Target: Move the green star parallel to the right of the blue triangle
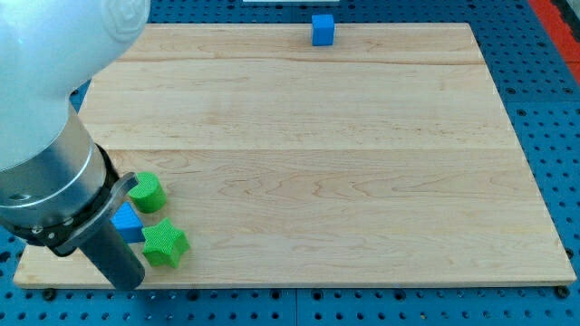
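The green star (165,244) lies near the board's bottom left corner. The blue triangle (128,223) sits just up and left of it, touching or almost touching, partly hidden by the arm. A round green block (145,192) lies just above the triangle. My dark rod comes down at the view's bottom left; my tip (127,282) rests at the board's bottom edge, just left of and below the green star.
A blue cube (323,30) stands at the top edge of the wooden board (317,163), near the middle. The arm's large white and grey body (45,118) covers the view's left side. A blue perforated table surrounds the board.
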{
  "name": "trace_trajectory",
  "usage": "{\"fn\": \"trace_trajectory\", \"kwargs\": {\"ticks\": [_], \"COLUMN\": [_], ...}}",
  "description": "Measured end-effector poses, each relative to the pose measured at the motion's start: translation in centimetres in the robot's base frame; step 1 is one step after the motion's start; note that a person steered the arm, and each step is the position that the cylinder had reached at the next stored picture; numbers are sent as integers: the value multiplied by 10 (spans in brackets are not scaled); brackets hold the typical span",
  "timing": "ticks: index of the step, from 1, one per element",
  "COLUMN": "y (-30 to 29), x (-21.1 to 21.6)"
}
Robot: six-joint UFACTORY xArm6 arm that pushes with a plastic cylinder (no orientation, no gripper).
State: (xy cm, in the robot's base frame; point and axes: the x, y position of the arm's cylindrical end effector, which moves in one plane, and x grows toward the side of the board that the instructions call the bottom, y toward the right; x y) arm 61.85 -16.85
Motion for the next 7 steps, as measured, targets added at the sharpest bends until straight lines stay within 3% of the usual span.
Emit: {"fn": "trace_trajectory", "kwargs": {"ticks": [3, 5, 6, 7], "y": [8, 76, 71, 13], "x": [-28, -44, -37, -4]}}
